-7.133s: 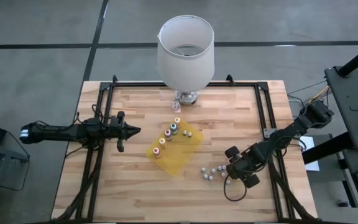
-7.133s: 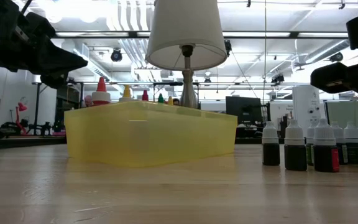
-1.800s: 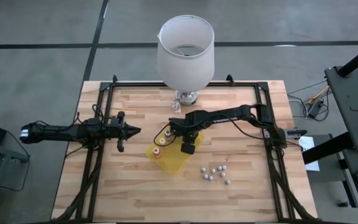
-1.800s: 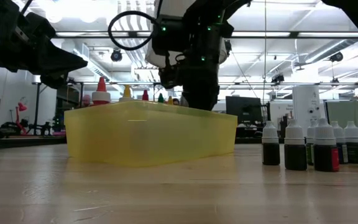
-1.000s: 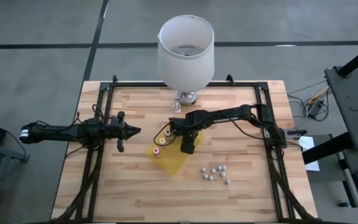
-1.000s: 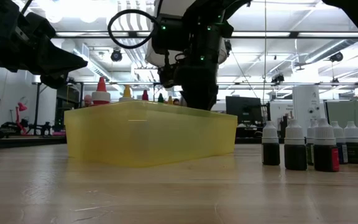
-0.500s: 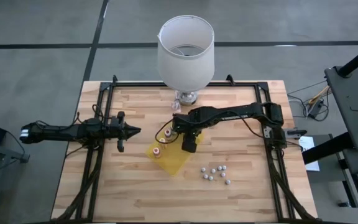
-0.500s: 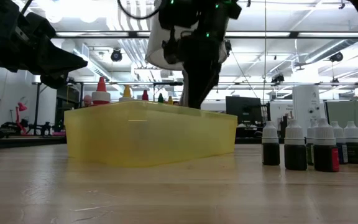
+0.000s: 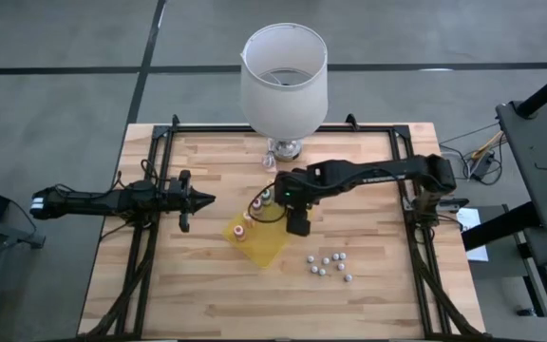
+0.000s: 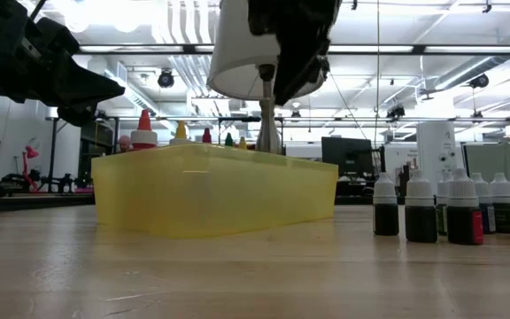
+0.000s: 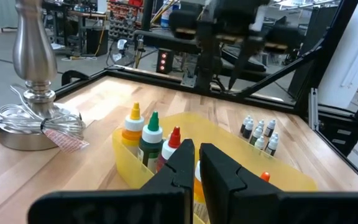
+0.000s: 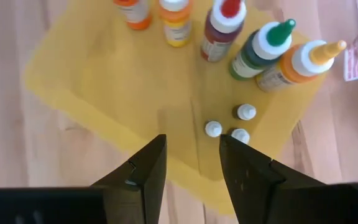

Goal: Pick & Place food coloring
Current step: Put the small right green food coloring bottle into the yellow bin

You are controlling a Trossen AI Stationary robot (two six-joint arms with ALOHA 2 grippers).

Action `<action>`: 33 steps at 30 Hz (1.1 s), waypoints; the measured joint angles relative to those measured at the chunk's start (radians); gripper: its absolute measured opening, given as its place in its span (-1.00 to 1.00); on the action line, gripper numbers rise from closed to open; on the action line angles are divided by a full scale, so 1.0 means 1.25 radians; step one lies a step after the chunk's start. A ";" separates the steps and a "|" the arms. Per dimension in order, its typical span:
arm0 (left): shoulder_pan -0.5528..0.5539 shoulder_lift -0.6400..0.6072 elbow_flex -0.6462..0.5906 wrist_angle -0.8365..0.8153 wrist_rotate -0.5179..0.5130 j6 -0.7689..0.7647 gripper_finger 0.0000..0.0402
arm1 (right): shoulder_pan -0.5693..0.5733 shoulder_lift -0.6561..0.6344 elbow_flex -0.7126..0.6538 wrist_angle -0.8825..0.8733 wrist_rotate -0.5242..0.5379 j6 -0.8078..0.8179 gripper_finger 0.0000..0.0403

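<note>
Surface: my wooden surface [image 9: 207, 275], pale planks, edged by a black frame [image 9: 160, 142].
Tray: a flat yellow tray [image 9: 266, 245] lies near the middle of my surface, set at an angle.
Lamp: a metal lamp base [image 9: 285, 148] stands at the far edge, under a white shade [image 9: 283, 81].
Small bottles: a loose cluster of small dark bottles [image 9: 329, 265] stands directly on the wood, beside the tray on my right arm's side.

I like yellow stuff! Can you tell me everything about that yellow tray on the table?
The flat square yellow plastic tray is see-through, with low walls, and sits cornerwise on the wooden table near the lamp. Five tall bottles with coloured pointed caps stand in a row inside it, beside three small white-capped bottles. Nothing grips it; the right tool hangs open above.
</note>
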 joint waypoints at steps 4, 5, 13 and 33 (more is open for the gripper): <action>0.000 0.000 0.000 0.000 0.000 0.000 -1.00 | 0.019 -0.041 -0.021 0.002 -0.028 -0.045 -0.30; 0.000 0.000 0.000 -0.001 0.000 0.000 -1.00 | 0.024 -0.051 -0.027 0.001 -0.034 -0.055 -0.29; 0.000 0.000 0.000 0.000 0.000 0.000 -1.00 | 0.070 -0.131 -0.065 0.003 -0.039 -0.143 -0.26; 0.000 0.000 0.000 0.000 0.000 0.000 -1.00 | 0.266 -0.160 -0.074 0.014 -0.040 -0.175 -0.23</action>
